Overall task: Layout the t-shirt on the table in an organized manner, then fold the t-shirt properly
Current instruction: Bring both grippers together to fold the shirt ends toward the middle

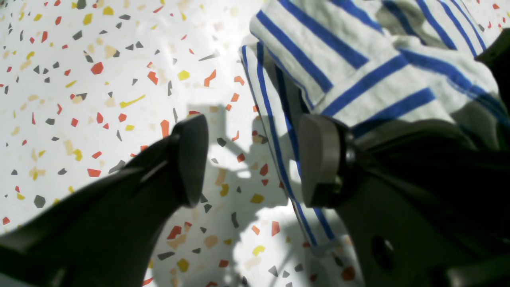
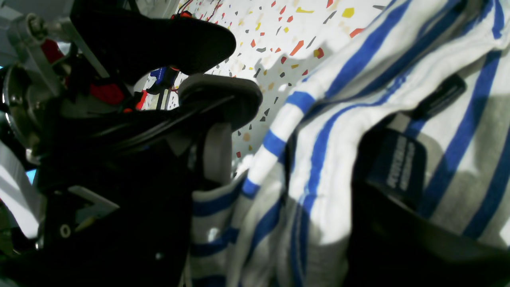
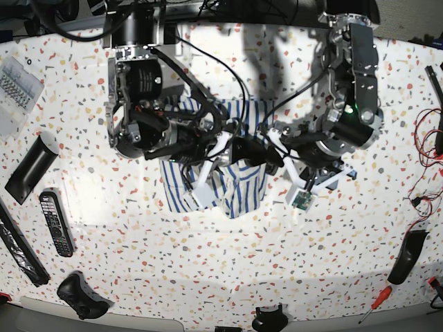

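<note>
A soft, limp striped t-shirt [image 3: 211, 173] lies bunched mid-table [image 3: 208, 277] between both arms; the left gripper [image 1: 255, 159] hangs open over its edge, the right gripper [image 2: 215, 67] slightly parted, with bunched cloth between its fingers; best grasped at hem corners.

T-shirt [image 3: 208, 187] bunched mid-table [image 3: 221, 277], seemingly between both arms.

T-shirt [image 1: 358, 75] soft woven cloth, matt; table [image 1: 99, 79] smooth, speckled, slightly glossy.

bare table [image 3: 228, 263] near front, remote [image 3: 55, 223] left, screwdriver [image 3: 374, 300] right
</note>
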Robot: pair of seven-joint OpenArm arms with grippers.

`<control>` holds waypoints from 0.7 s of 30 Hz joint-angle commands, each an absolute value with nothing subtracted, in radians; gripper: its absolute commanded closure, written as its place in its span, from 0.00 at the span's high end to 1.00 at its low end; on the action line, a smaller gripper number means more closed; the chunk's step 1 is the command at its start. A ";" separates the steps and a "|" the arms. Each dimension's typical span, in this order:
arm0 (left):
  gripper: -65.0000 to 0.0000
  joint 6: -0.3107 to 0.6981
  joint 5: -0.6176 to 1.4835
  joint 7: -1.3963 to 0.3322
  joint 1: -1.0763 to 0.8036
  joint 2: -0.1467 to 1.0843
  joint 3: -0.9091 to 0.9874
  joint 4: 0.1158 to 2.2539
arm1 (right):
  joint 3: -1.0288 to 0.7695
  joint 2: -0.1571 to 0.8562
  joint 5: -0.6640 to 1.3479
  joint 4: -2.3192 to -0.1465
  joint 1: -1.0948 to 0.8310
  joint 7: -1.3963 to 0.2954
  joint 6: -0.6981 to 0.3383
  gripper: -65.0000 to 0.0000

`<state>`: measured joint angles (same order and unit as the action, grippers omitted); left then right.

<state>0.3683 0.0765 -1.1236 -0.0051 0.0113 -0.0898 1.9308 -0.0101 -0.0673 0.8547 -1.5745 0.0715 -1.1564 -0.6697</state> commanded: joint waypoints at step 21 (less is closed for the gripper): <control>0.52 0.374 0.160 -1.099 0.012 0.102 -0.093 1.948 | -0.006 -0.092 0.875 -1.593 0.096 -1.133 -0.671 0.63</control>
